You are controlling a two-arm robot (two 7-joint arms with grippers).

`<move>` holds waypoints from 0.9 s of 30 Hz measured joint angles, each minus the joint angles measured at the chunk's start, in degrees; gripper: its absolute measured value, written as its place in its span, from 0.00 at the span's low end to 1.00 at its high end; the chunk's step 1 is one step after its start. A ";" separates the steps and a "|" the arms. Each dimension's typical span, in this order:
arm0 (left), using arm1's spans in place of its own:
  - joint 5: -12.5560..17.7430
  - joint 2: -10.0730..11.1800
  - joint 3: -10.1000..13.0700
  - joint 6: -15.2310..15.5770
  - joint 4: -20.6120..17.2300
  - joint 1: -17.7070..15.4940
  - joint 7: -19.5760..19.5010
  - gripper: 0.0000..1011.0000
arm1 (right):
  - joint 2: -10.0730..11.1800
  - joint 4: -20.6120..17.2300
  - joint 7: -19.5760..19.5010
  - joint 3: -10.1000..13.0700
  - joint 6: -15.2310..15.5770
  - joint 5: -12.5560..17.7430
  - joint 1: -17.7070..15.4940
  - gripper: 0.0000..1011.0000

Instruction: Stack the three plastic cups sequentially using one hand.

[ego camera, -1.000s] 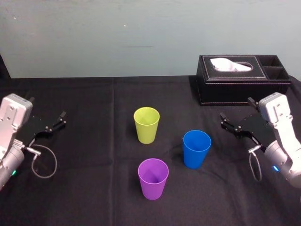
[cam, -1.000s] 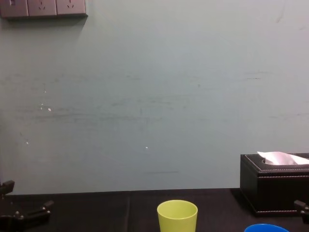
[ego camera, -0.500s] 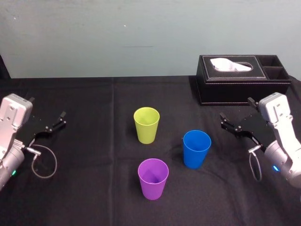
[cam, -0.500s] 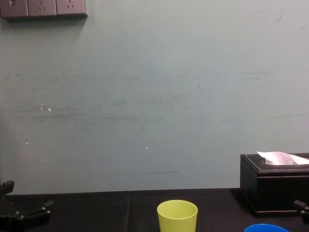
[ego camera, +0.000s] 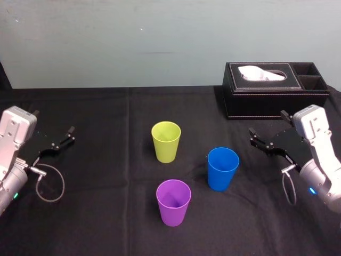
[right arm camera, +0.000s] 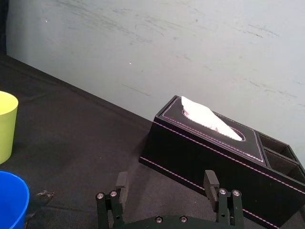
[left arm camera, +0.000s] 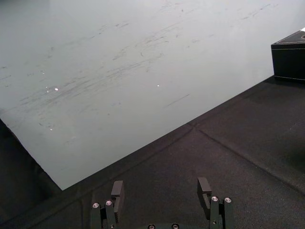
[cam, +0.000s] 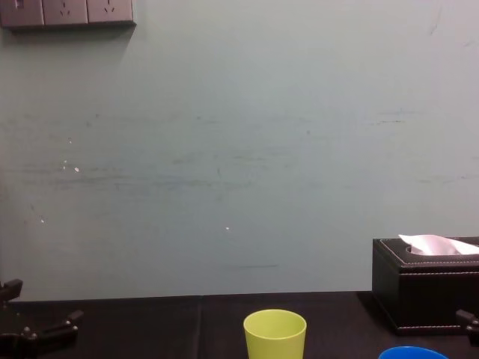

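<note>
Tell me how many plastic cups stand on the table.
3. The yellow-green cup stands farthest back, the blue cup nearer and to the right, the purple cup nearest the robot. None seems hidden.

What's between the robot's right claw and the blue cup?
Only bare black tablecloth lies between the right gripper and the blue cup, as the head view shows.

Left gripper (ego camera: 54,121) sat out at far left, low over the table, pointing forward and inward. Its fingers (left arm camera: 117,189) were spread wide, empty. Right gripper (ego camera: 267,122) mirrored it at far right, with its fingers (right arm camera: 210,179) equally wide apart, empty. The silver-grey left arm (ego camera: 13,140) and right arm (ego camera: 318,146) came in from the lower corners, wrists angled inward.
</note>
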 joint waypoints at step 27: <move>0.00 0.00 0.00 0.00 0.00 0.00 0.00 1.00 | 3.40 -6.43 5.47 5.82 2.44 3.90 -4.79 0.99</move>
